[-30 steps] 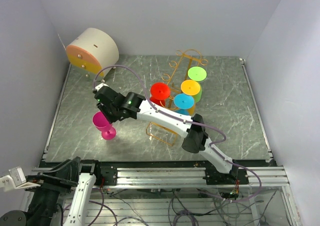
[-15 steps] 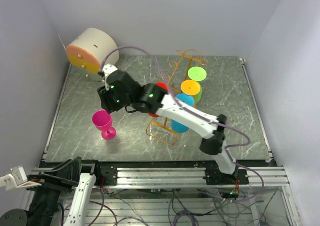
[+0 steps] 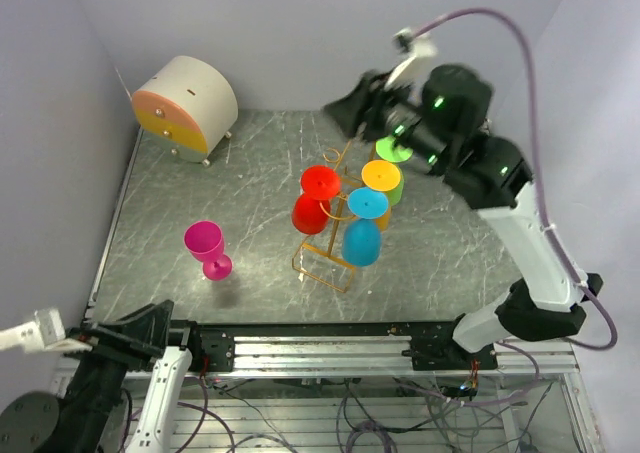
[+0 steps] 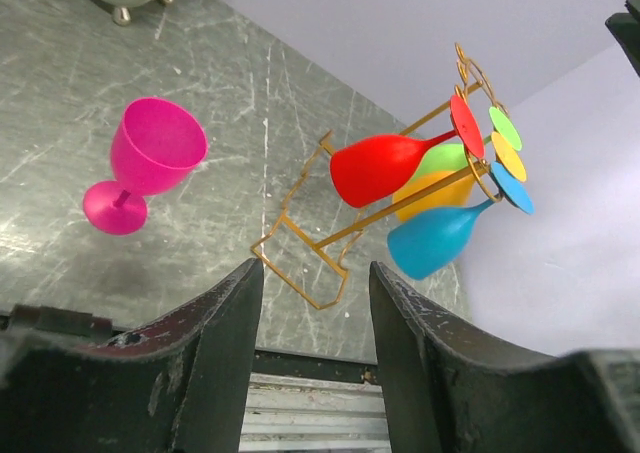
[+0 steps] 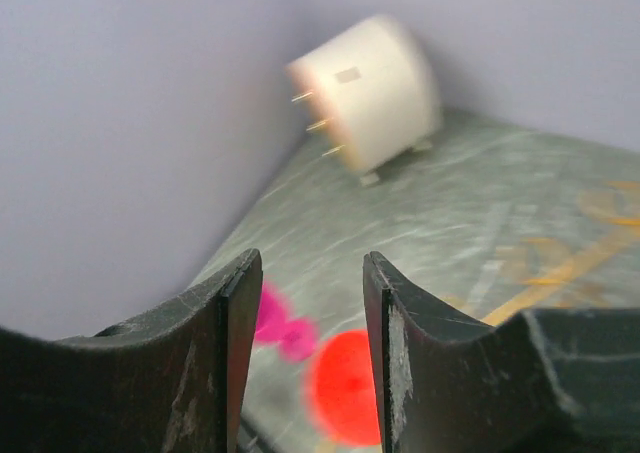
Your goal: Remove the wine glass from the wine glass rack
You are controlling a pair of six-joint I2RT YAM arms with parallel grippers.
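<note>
A pink wine glass [image 3: 207, 248] stands upright on the table, left of the wine glass rack [image 3: 325, 263]. It also shows in the left wrist view [image 4: 150, 158] and, blurred, in the right wrist view [image 5: 280, 323]. The golden wire rack [image 4: 300, 258] holds a red glass [image 3: 318, 188], a blue one [image 3: 364, 223], a yellow one [image 3: 382, 176] and a green one [image 3: 394, 149]. My right gripper [image 3: 345, 113] is open and empty, raised high above the rack's far end [image 5: 308, 263]. My left gripper [image 3: 140, 325] is open and empty at the near left edge [image 4: 310, 273].
A round cream cabinet with orange drawer fronts [image 3: 185, 98] stands at the back left, also in the right wrist view [image 5: 370, 88]. White walls close in the table on three sides. The metal rail [image 3: 330, 351] runs along the near edge.
The right gripper left the pink glass standing on the table, rose and swung right and back to above the rack. The left arm shifted slightly.
</note>
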